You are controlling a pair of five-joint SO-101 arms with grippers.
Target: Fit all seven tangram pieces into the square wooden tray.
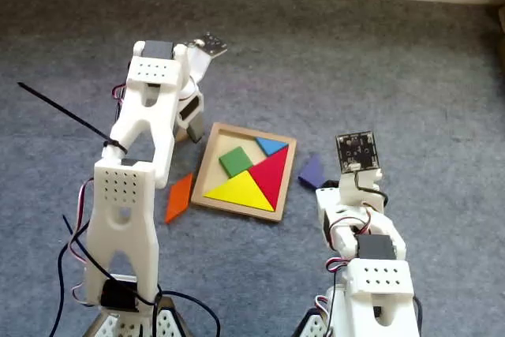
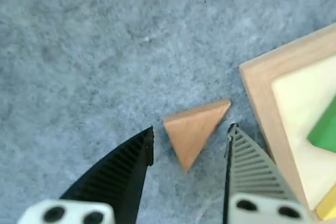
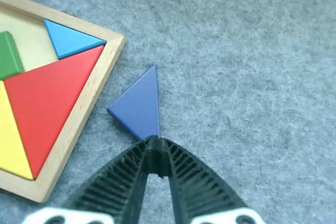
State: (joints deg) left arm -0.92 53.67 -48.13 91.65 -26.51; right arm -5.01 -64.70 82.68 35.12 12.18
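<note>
**Four pieces seated, three left on the carpet**

My left gripper [image 2: 191, 128] is spread wide, one finger on each side of the tan triangle [image 2: 192, 135]. That piece lies flat on the grey carpet [image 2: 79, 51], just off a corner of the wooden tray [image 1: 207, 165]. Neither finger touches it, so nothing is gripped yet. I read the straddle as a set-up for pinching across the triangle's sides.

My right gripper [image 3: 156, 148] is closed with nothing between its fingers. Its joined tips meet one corner of the dark blue triangle [image 3: 139, 106], which lies near the tray's edge on the side of the red triangle [image 3: 52, 98]. A closed tip set against a corner looks to me like a pusher rather than a grasp — probably meant to nudge the piece towards the rim.

The tray holds four pieces:
- the red triangle
- the yellow triangle [image 1: 237, 191]
- the green square [image 1: 235, 161]
- the light blue triangle [image 1: 270, 145]

Pale bare floor shows beside the square. The orange parallelogram [image 1: 179, 196] waits on the carpet just beside the tray's left side, near my left arm — by my count, three pieces remain to seat.
</note>
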